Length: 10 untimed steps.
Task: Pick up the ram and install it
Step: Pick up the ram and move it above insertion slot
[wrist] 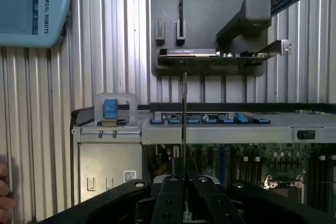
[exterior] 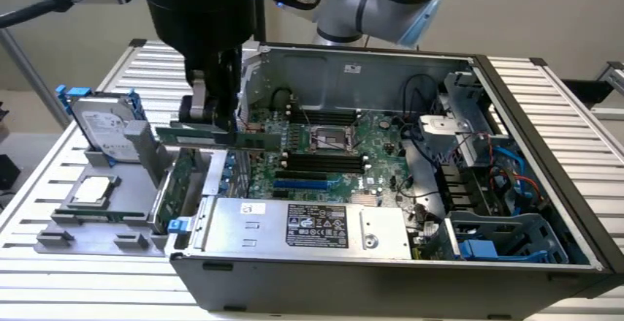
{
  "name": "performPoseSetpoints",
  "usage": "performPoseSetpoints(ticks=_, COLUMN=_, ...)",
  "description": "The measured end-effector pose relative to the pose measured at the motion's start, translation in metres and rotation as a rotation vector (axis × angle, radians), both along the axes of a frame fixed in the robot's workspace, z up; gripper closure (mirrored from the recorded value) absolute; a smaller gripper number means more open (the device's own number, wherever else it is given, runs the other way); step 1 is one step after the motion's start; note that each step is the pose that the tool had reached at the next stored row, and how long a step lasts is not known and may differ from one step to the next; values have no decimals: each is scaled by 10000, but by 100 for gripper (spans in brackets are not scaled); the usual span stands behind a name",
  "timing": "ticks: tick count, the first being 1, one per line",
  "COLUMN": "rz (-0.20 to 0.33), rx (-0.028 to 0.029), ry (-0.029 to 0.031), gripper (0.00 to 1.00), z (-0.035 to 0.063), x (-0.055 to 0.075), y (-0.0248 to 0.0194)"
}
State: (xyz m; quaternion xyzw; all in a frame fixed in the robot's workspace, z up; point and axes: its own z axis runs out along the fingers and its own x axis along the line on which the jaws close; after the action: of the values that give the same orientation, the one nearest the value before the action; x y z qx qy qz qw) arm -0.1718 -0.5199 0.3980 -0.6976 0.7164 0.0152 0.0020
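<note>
Around: expansion card (exterior: 177, 183) and hard drive (exterior: 102, 127) are racked at the exterior view's left.
Ram (exterior: 248, 140): thin green stick, held level.
Gripper (exterior: 216, 125): pinched onto the ram.

We see soft, even light that seems to come from above. The table (exterior: 44, 189) looks bright and pale, with only faint shadows. Inside the computer case (exterior: 390, 69) it is dimmer, and the corners go dark. From the wrist, the black fingers (wrist: 169, 190) make one dark shape, and the thin edge of the ram (wrist: 184, 114) catches a little light.
</note>
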Motion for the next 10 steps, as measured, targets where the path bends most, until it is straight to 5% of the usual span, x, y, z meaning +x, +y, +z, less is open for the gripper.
performPoseSetpoints(ticks=10, rz=0, rx=1, ry=11, gripper=100, z=-11, x=444, y=99)
